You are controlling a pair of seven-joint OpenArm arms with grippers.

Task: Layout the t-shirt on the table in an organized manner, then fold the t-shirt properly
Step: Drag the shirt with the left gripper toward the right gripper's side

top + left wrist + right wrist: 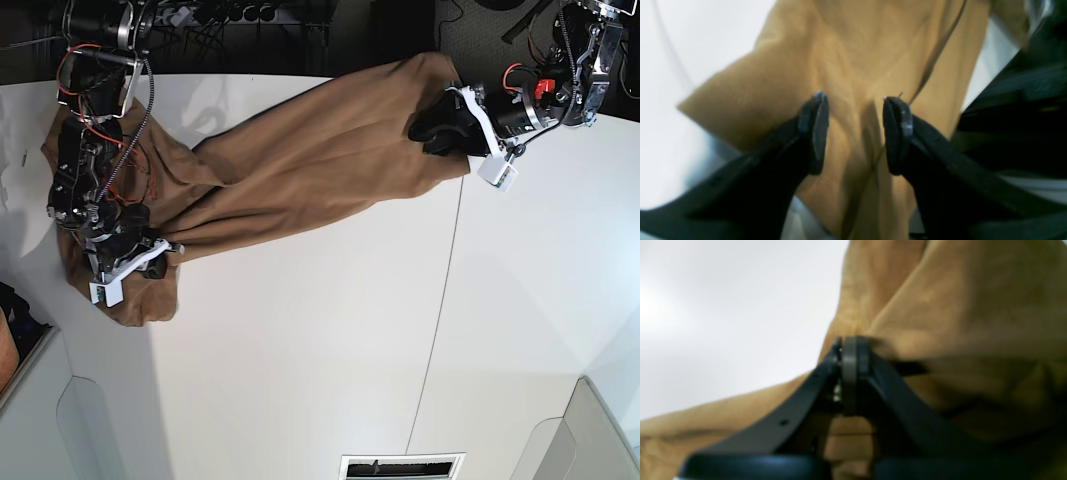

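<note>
Tan, soft fabric of the t-shirt (300, 165) stretched as a long rumpled band across the far part of the white tabletop (320, 370), from the base view's left edge to right of its middle, bunched at both ends. Not yet flat: deep creases along the length, sleeves and neckline impossible to pick out. Right claw (851, 350) pressed together on a pinch of cloth at the left-hand bunch, a heavy fold draped beside it. Left claw (855, 130) spread moderately wide over the opposite end, cloth visible in the gap, pads not pressing on it; no grip there, by the look of it. Judged from this: laying-out only begun, spreading and smoothing still ahead, every fold still to come. Beyond the shirt, bare tabletop with one thin dark seam (440, 330).
</note>
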